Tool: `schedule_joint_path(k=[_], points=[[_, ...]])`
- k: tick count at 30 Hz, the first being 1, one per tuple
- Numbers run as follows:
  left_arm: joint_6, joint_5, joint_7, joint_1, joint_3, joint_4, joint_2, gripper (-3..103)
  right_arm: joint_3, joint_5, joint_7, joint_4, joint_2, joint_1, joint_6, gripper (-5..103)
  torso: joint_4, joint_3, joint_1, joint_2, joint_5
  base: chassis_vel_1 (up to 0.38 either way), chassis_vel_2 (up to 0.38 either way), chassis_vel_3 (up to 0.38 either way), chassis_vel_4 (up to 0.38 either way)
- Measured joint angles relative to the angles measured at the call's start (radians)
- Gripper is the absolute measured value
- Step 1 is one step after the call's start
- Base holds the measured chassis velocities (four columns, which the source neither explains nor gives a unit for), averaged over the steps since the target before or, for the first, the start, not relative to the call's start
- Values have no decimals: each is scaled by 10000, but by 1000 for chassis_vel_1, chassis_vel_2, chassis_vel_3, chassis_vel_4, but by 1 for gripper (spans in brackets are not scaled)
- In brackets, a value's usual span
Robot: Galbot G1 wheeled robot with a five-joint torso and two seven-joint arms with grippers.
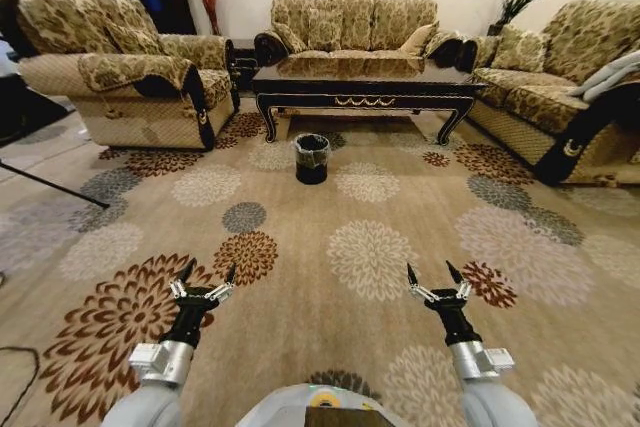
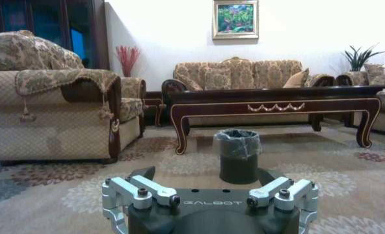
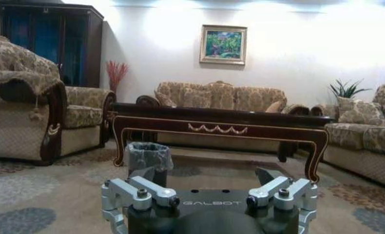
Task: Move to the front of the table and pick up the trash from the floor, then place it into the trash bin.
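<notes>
Two spread-open tools, left tool (image 1: 204,272) and right tool (image 1: 434,272), marked "GALBOT", are held low; small round black trash bin (image 1: 312,158) is seen well ahead, before the glossy dark-wood worktop (image 1: 365,80).

The trash bin (image 3: 148,161) stands before the table (image 3: 220,126).

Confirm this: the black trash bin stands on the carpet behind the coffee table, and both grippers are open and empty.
Wrong on one count: the trash bin stands in front of the table, as the head view shows. The left gripper and right gripper are open and empty.
</notes>
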Motion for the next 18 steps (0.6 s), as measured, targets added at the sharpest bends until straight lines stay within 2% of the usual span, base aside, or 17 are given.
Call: schedule_joint_path(k=[10, 18], points=[[0, 0, 0, 2, 0, 0, -1, 100, -1, 0, 0, 0, 0, -1, 0, 100, 1, -2, -1, 0, 3, 202, -177, -180, 197], [0, 0, 0, -1, 0, 0, 0, 100, -1, 0, 0, 0, 0, 4, 0, 100, 0, 2, 0, -2, 1, 48, -37, -53, 38]])
